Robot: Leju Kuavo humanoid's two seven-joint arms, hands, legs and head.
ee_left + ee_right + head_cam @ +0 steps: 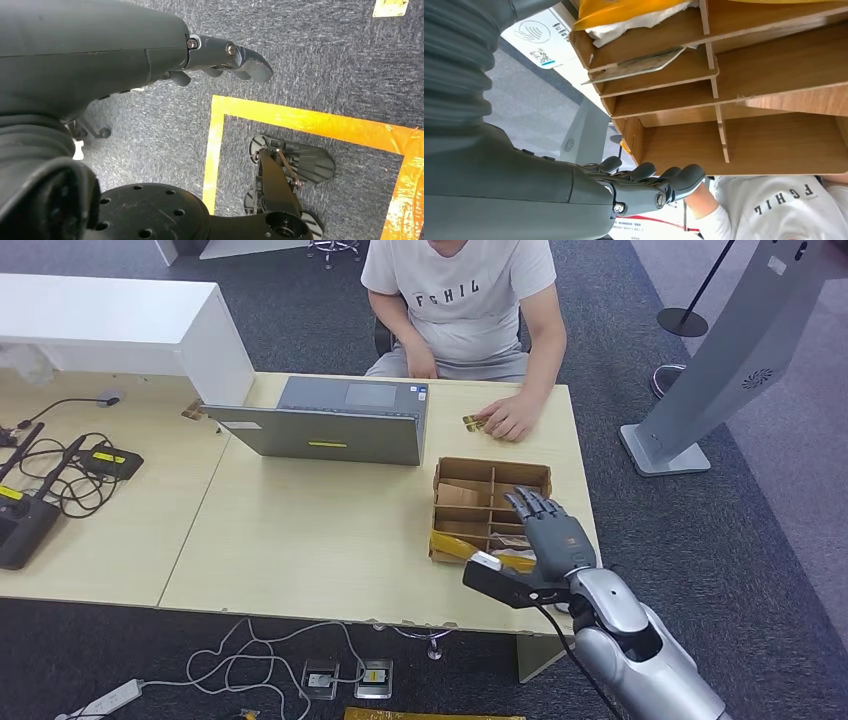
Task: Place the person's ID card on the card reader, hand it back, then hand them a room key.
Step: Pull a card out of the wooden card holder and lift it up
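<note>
Grey right robot hand (pixel 548 533) hovers over cardboard tray (pixel 446 472) w/ fingers apart, empty; person's hand (pixel 510 418) beyond it.

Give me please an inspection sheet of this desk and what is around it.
Surface: light wooden table.
Job's things: card under the person's hand; divided cardboard box.
Clutter: open laptop; black devices far left.
Hands: right hand open above the box; left hand empty, hanging over the carpet.
Cables: black ones on the table, white ones on the floor.
Surroundings: grey kiosk stand, yellow floor tape.
</note>
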